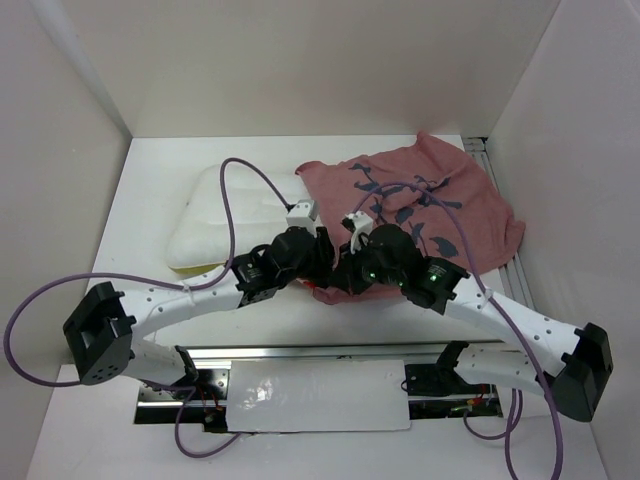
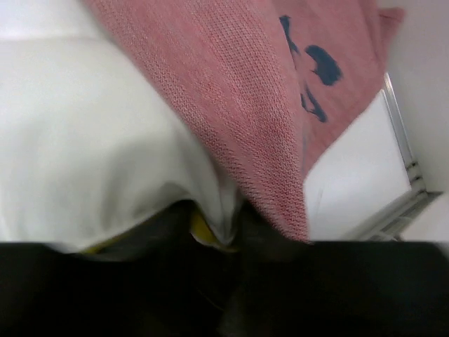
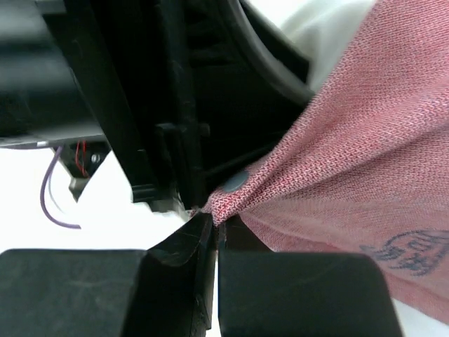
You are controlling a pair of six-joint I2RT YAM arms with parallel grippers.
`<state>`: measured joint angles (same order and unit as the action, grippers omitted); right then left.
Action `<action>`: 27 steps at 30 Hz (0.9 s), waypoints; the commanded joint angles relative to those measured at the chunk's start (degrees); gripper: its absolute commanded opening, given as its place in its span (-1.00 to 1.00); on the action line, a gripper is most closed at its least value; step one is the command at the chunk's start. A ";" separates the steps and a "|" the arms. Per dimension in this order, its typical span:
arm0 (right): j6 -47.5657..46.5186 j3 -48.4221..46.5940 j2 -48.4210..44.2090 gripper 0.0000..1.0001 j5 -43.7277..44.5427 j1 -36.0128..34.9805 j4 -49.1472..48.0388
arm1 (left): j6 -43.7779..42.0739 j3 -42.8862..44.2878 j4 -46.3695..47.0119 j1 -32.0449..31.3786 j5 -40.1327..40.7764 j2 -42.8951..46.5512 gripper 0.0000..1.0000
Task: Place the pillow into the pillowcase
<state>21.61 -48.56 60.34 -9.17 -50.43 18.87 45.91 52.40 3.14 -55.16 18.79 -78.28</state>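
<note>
Centrally, right gripper clenched on pinched fold of pillowcase, cloth bunched at fingertips. Beside it, left gripper fingers flank corner of pillow; grip unclear. Pillowcase edge overlaps that corner.

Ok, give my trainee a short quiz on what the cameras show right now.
1. True or false: the right hand is shut on an edge of the faded pink-red cloth pillowcase.
2. In the top view, the plump white square pillow lies: A) left of the pillowcase, B) right of it, C) wholly inside it.
3. What colour are the printed marks on the pillowcase?
Key: 1 true; 2 A; 3 dark blue.
</note>
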 commanded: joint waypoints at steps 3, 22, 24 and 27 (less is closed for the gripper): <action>0.37 1.09 -0.66 -1.00 -3.40 5.33 -3.68 | 2.25 3.24 -7.05 -0.22 -3.49 0.14 0.41; -3.32 -0.22 7.60 -1.00 -8.32 7.54 -1.21 | -22.23 -10.38 -20.13 5.05 9.98 20.54 1.00; -3.85 -1.54 7.60 -1.00 -8.32 7.02 -1.21 | -29.18 -11.88 -15.99 7.42 5.40 19.49 1.00; -3.85 -1.54 8.13 -1.00 -8.32 6.49 -1.21 | -29.74 -12.41 -10.97 12.25 2.16 16.42 1.00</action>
<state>18.94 -47.37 68.01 -16.60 -43.03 19.64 24.05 39.81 -18.11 -46.52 25.45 -59.92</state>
